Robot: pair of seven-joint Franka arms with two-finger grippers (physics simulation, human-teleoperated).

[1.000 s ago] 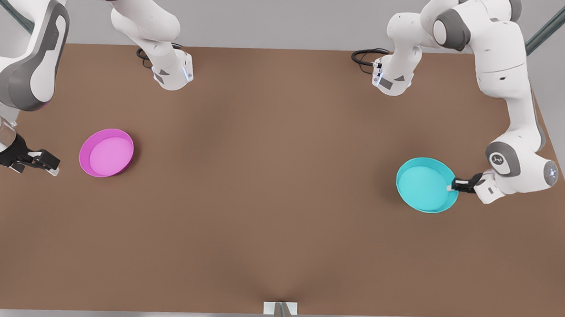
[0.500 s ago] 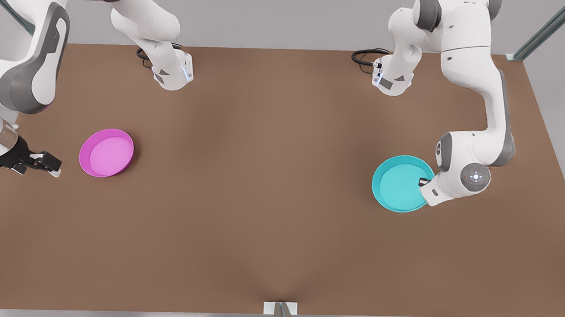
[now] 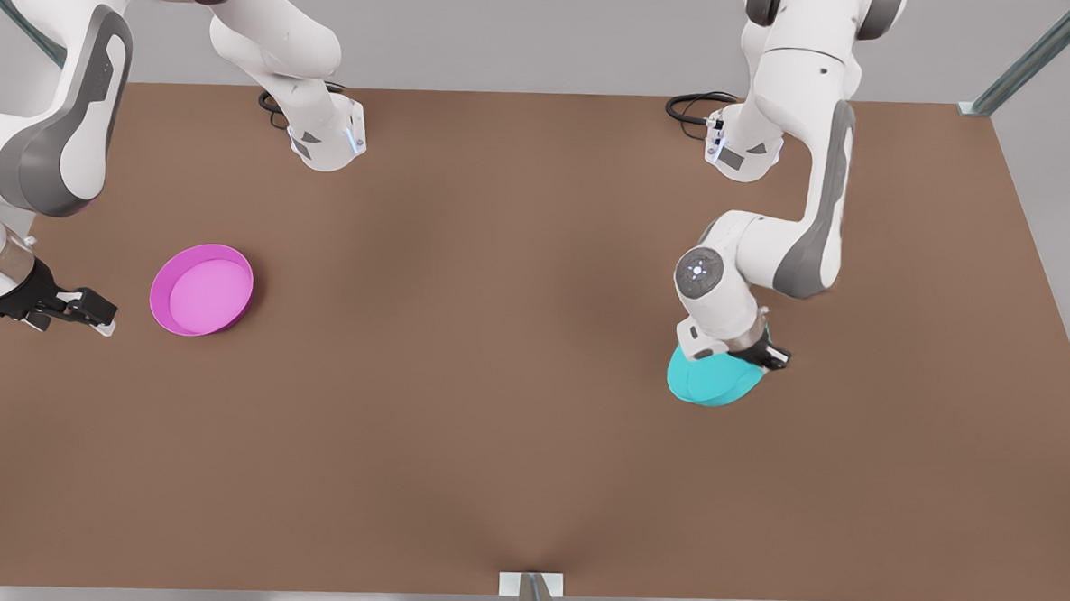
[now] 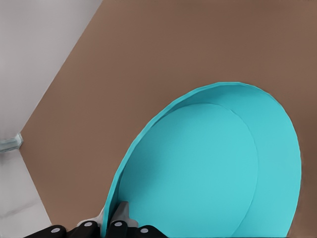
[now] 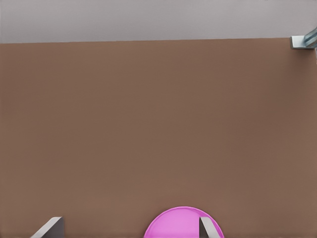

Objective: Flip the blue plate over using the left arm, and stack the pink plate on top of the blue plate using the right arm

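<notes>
Leftmost in the front view, the right gripper hangs low at the frame's left edge, just beside the pink plate but not touching it. Its fingers are spread wide with nothing between them; the right wrist view shows both tips apart at the frame's bottom, the plate's rim peeking up between them farther off. This arm waits.

Pink plate sits upright, open side up, flat on the brown table, left of centre in the front view.

Well apart, at the front view's right of centre, the left gripper is closed on the blue plate. Plate is tilted steeply, hanging below the wrist, its smooth face turned toward the camera; whether its lower edge touches the table, cannot tell. In the left wrist view the fingers pinch the plate's rim at the frame's bottom left, one on each side, and the plate spreads away up and to the right.
</notes>
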